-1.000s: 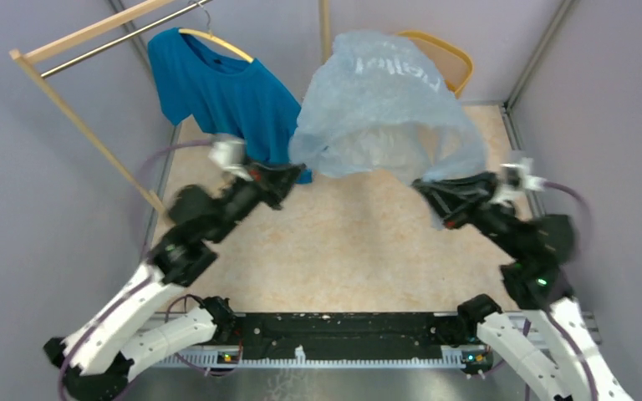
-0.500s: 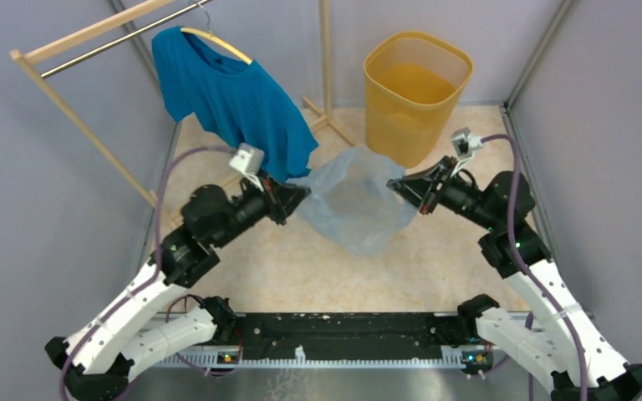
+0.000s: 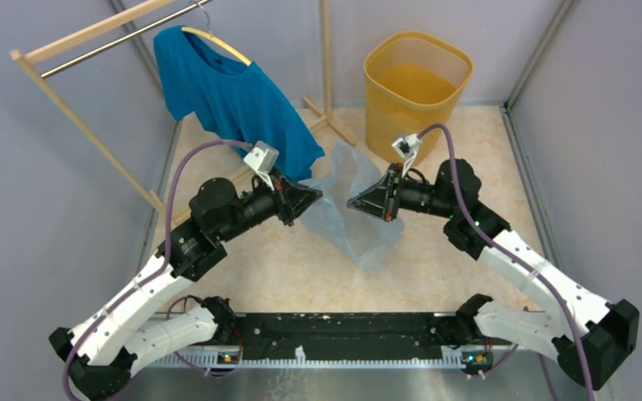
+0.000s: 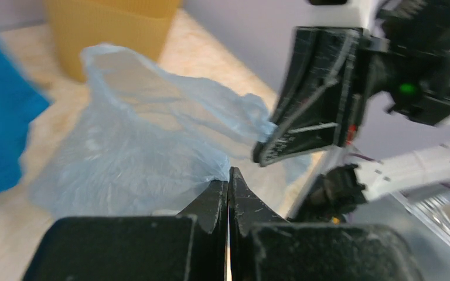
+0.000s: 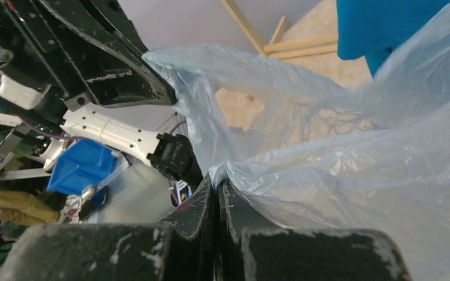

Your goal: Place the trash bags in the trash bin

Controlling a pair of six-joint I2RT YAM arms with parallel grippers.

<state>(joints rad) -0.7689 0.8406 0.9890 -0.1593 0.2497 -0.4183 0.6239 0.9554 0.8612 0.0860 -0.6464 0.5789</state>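
Both arms meet in the middle, and we see the left gripper point(image 3: 316, 199) and right gripper point(image 3: 354, 203) each pinched tight on an edge of the trash bag point(image 3: 361, 232), which sags crumpled between them, perhaps touching the table point(image 3: 284, 267), near the trash bin point(image 3: 401, 125).

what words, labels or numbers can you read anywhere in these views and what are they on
No text can be read in any view.
trash bag: no print shows on the crumpled film.
trash bin: plain yellow walls, no label in sight.
T-shirt: plain blue, no print.
blue box off the table, right wrist view: too blurred to tell any marking.
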